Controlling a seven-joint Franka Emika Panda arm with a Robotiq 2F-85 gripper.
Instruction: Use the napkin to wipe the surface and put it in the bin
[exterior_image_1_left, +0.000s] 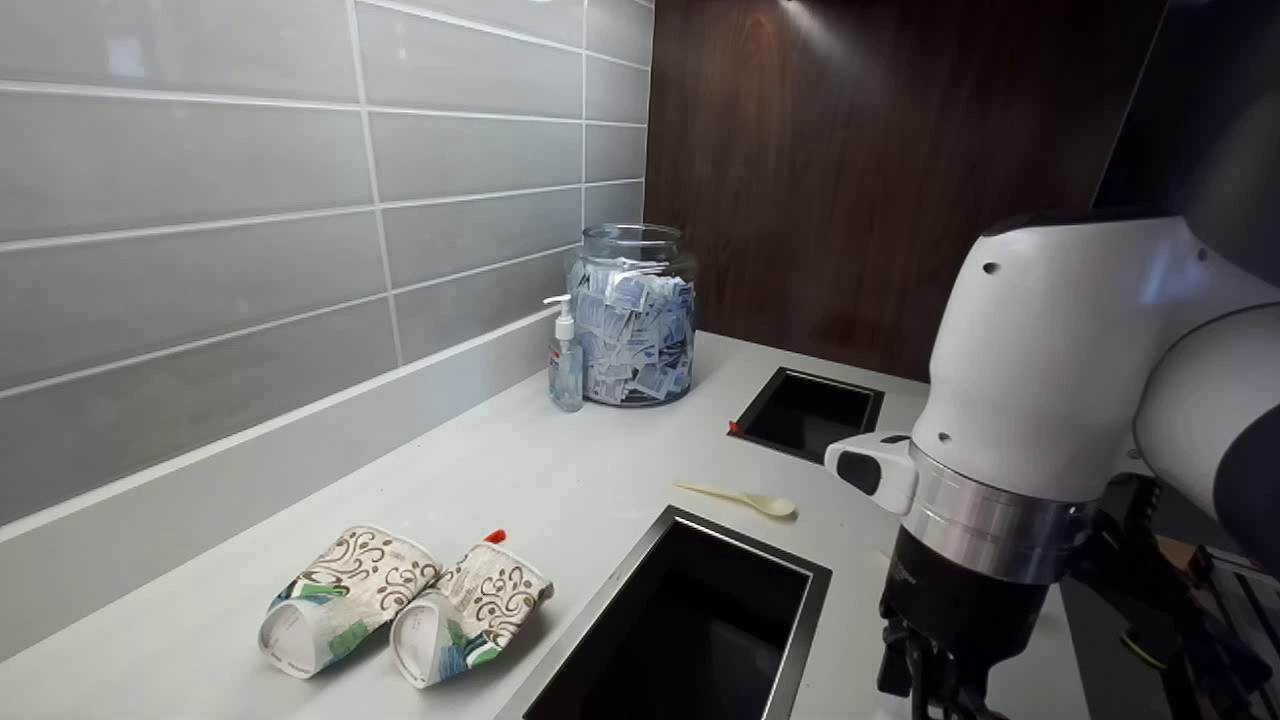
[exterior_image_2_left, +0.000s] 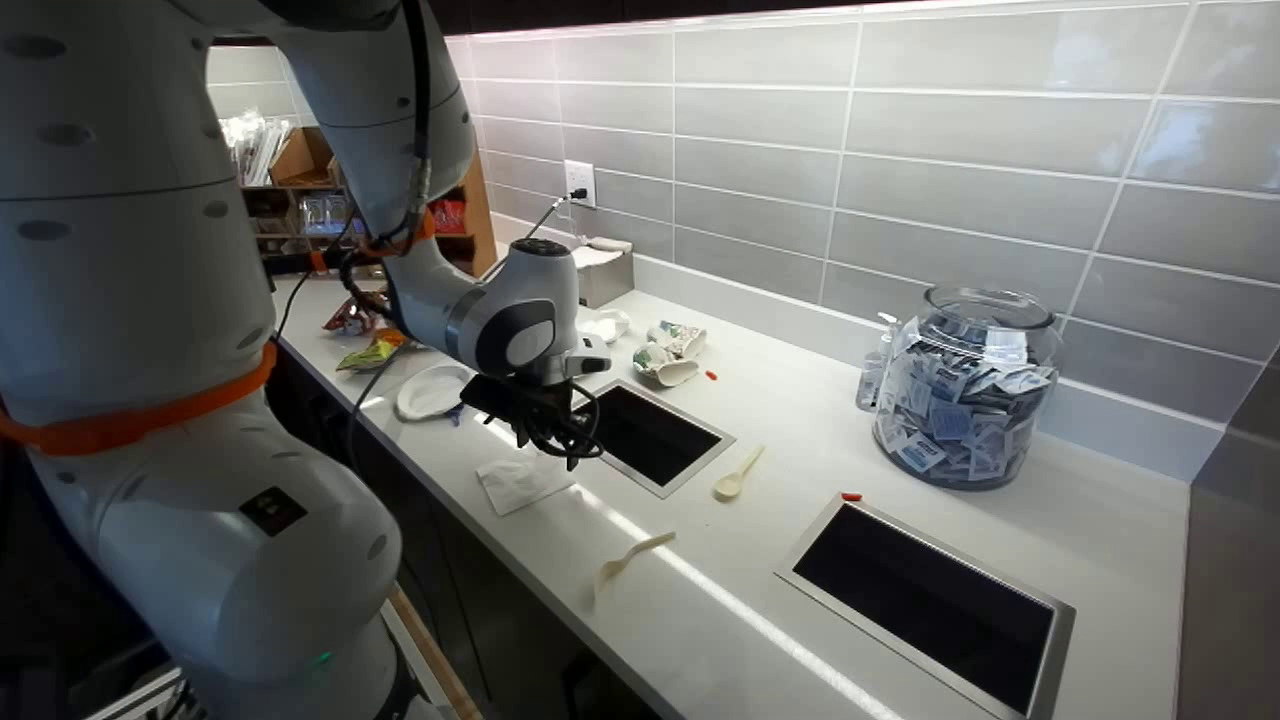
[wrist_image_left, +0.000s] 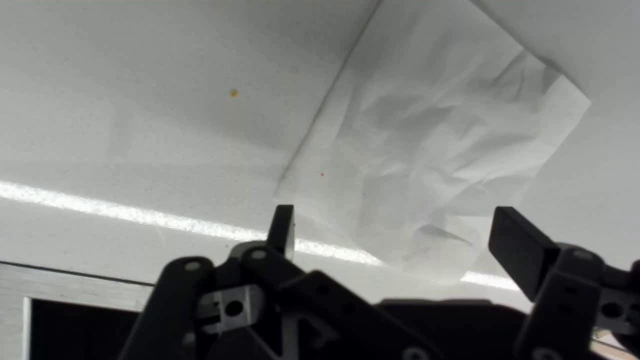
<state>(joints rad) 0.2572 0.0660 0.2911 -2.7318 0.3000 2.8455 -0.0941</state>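
I have black two-finger gripper (wrist_image_left: 400, 232) above matte off-white countertop (exterior_image_2_left: 790, 400), jaws spread wide. I see creased white paper napkin (wrist_image_left: 440, 135) lying on countertop; in wrist view, one end shows between jaws.

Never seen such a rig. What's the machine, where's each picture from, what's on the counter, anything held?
The machine is a white jointed robot arm ending in a black two-fingered tool. Both exterior views come from cameras standing outside the robot; the wrist view comes from a camera on the arm, looking past the tool. On the smooth off-white countertop lie a creased white paper napkin, two crumpled patterned paper cups and a pale yellow spoon, among other things. A clear glass jar holds blue-and-white packets. Nothing is held: the tool is open, the napkin lying loose.
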